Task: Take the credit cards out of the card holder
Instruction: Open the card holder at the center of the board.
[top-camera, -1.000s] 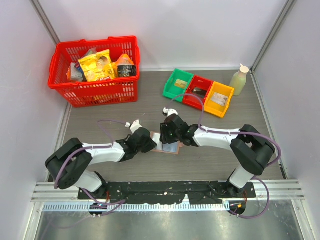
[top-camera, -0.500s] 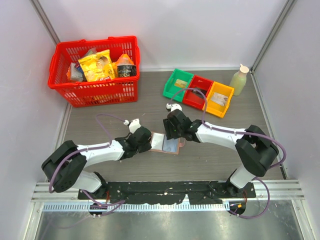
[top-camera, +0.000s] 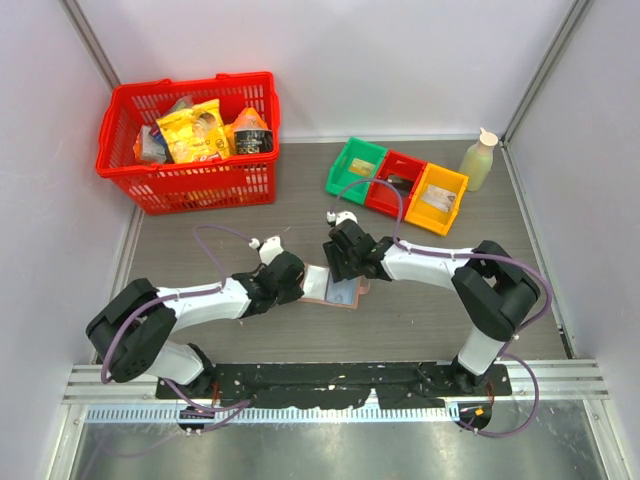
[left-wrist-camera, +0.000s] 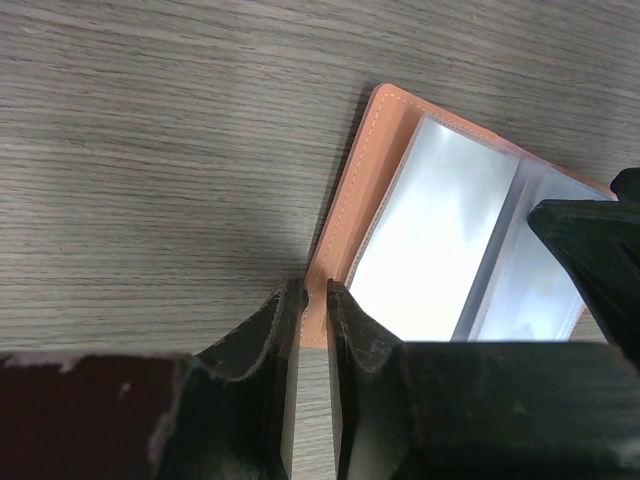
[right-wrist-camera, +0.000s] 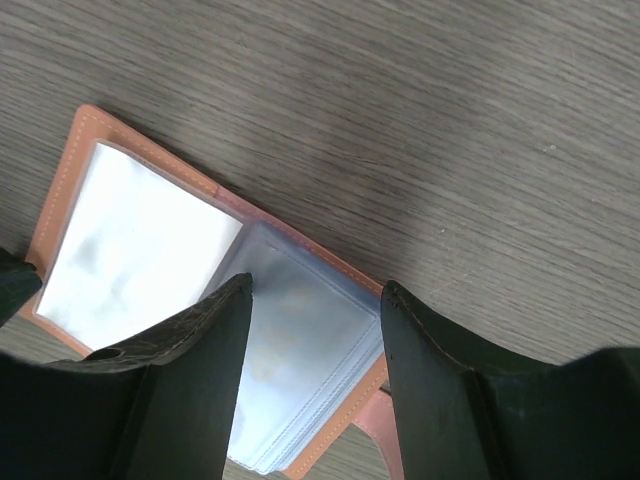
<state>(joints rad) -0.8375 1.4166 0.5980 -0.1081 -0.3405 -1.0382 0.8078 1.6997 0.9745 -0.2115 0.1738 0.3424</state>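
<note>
The card holder (top-camera: 337, 290) lies open on the table, pinkish-tan outside with clear sleeves inside. A pale grey-white credit card (left-wrist-camera: 430, 230) shows through the sleeve of its left half. The right half is a stack of bluish clear sleeves (right-wrist-camera: 310, 350). My left gripper (top-camera: 302, 284) comes in from the left, and its narrow jaws (left-wrist-camera: 315, 292) are closing on the holder's tan left edge (left-wrist-camera: 345, 200). My right gripper (top-camera: 345, 272) hangs over the right half. Its jaws (right-wrist-camera: 315, 290) stand wide apart with nothing between them, one on each side of the sleeve stack.
A red basket (top-camera: 200, 185) of snack packs stands at the back left. A row of green, red and yellow bins (top-camera: 345, 190) sits at the back right, with a pale bottle (top-camera: 479, 160) beside it. Grey walls close in both sides.
My right gripper has opened wider and drawn back from over the card holder, so more of the open holder shows. My left gripper has shifted slightly left along the holder's edge.
</note>
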